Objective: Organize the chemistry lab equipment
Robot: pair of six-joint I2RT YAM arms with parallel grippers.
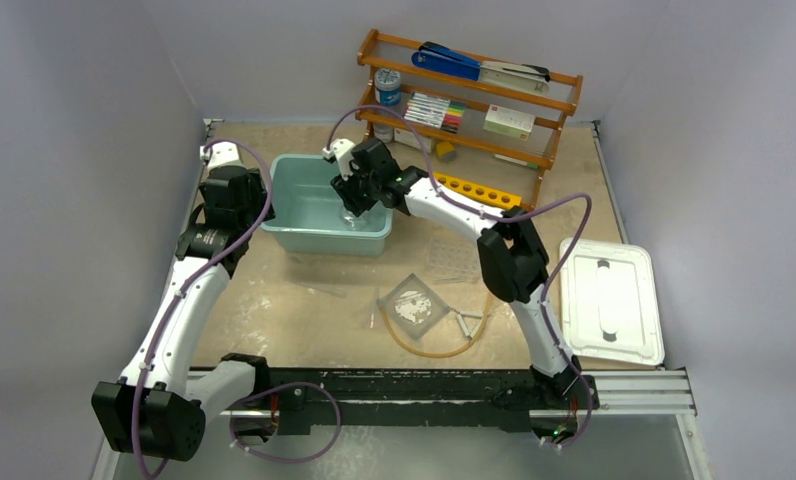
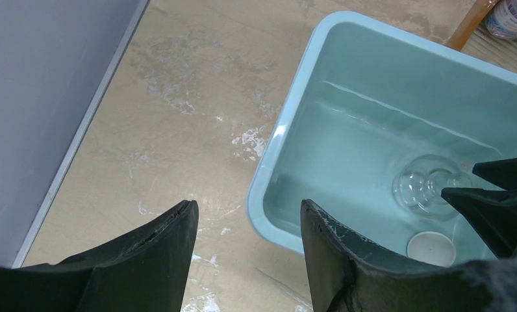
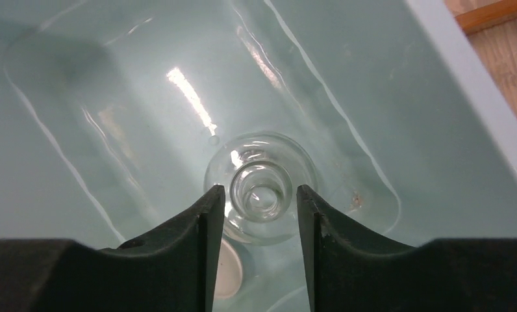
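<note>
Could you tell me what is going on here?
The right gripper is down inside the teal bin, its fingers either side of the neck of the round glass flask; contact is unclear. The left gripper hangs open beside the bin. The square dish and amber tube lie on the table.

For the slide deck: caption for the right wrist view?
Open right gripper straddling the neck of an upright glass flask inside the teal bin.
</note>
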